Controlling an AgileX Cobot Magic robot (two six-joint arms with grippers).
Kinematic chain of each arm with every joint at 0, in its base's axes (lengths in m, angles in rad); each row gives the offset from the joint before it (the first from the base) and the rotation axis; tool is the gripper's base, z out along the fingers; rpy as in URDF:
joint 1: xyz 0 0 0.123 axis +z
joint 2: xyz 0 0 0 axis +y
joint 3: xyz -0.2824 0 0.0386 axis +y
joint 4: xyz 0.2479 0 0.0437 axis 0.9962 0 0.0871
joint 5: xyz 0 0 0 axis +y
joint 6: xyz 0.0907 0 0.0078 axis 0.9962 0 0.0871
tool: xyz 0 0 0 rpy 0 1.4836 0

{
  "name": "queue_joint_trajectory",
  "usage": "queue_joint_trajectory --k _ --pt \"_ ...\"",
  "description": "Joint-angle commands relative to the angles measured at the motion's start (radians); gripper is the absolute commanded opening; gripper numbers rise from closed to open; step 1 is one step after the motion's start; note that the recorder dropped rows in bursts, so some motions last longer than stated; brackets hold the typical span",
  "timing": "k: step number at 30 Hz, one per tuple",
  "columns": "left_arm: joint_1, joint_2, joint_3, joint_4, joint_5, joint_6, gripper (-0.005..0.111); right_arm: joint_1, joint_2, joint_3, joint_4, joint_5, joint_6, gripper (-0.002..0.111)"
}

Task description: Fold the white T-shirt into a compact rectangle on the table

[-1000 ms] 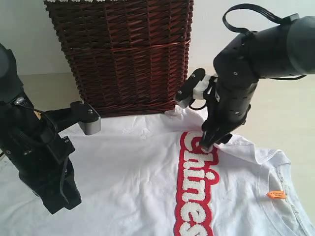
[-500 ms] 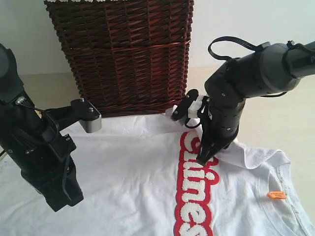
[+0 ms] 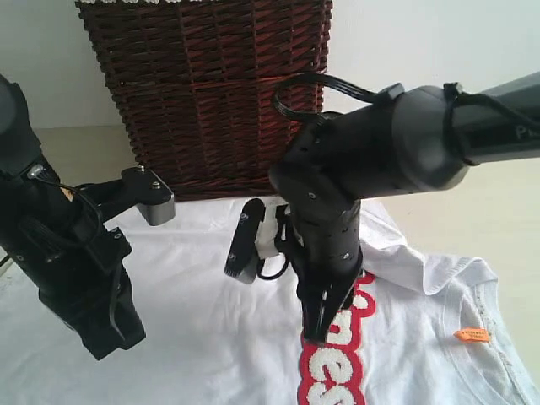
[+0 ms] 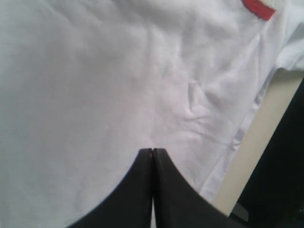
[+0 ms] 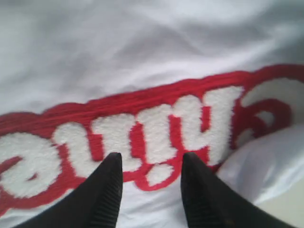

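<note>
The white T-shirt (image 3: 211, 295) lies spread on the table (image 3: 472, 194), with its red band of fuzzy white lettering (image 3: 333, 367) running toward the front and an orange neck tag (image 3: 472, 335) at the right. My right gripper (image 3: 315, 327) hangs open just above the lettering (image 5: 156, 128), with nothing between its fingers (image 5: 111, 180). A raised fold of white cloth (image 5: 266, 156) lies beside it. At the left, my left gripper (image 3: 105, 344) points down at the shirt. In the left wrist view that gripper (image 4: 152, 151) is shut over plain white cloth (image 4: 95, 85).
A tall dark brown wicker basket (image 3: 215, 93) stands at the back, right behind the shirt's far edge. Bare table shows to the right of the shirt and as a beige strip (image 4: 251, 156) past the hem. The right arm's bulk (image 3: 371, 160) hides the shirt's middle.
My right arm has swung from the shirt's far edge to the left and forward, over the lettering. A fold of cloth now sits where it was. The left arm has barely moved.
</note>
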Motion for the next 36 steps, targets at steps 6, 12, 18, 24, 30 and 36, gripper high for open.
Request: queue_joint_trajectory --k 6,12,18,24,30,36 --pt "-0.004 -0.004 0.004 -0.006 -0.008 -0.018 0.000 -0.410 -0.053 -0.004 0.151 -0.311 0.192 0.041" --pt "-0.004 -0.004 0.004 -0.015 -0.016 -0.018 0.000 -0.482 0.014 -0.015 0.259 -0.443 0.148 0.038" --pt "-0.004 -0.004 0.004 -0.022 -0.019 -0.018 0.000 -0.493 0.167 -0.126 0.287 -0.360 0.139 0.038" --pt "-0.004 -0.004 0.004 -0.024 -0.021 -0.035 0.000 -0.493 0.271 -0.191 0.197 -0.356 0.148 0.014" --pt "-0.004 -0.004 0.004 -0.024 -0.006 -0.043 0.000 -0.499 0.382 -0.284 -0.002 -0.348 0.262 0.000" --pt "-0.004 -0.004 0.004 -0.024 -0.004 -0.043 0.000 -0.499 0.434 -0.413 -0.340 -0.268 0.438 0.000"
